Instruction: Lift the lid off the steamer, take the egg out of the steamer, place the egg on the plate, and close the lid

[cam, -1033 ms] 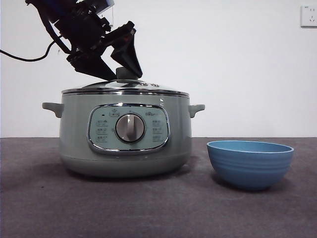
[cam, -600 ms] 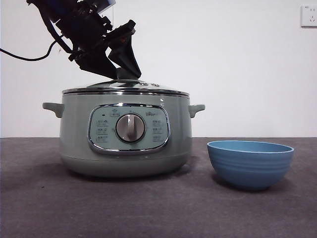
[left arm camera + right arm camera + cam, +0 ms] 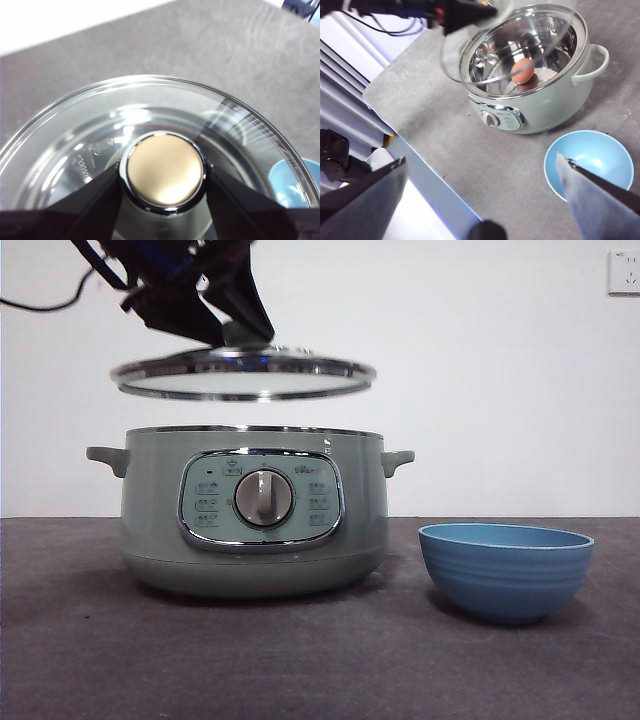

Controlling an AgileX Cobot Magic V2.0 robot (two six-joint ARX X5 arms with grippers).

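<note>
Grey matte tabletop (image 3: 300, 660) runs across the front view, and behind it we see a plain white wall (image 3: 480, 380) with one socket (image 3: 623, 272) at the upper right corner. Reading from the left, we count one steamer (image 3: 253, 510), one lid (image 3: 243, 373) and one plate (image 3: 505, 570), the blue bowl standing apart to the steamer's right. The lid hangs level in the air above the steamer's open rim, clear of it, with white wall showing between them. The left gripper (image 3: 165, 175) is clamped on the lid's knob (image 3: 165, 170), one black jaw pressed to each side of it, and the front view shows that same gripper as a dark mass at the upper left. The right wrist view gives us what the low front view cannot: a look down into the shiny pot, where one brown egg (image 3: 523, 70) sits on the metal insert. The right gripper (image 3: 485, 175) waits high above the table with its jaws spread wide, holding nothing.
</note>
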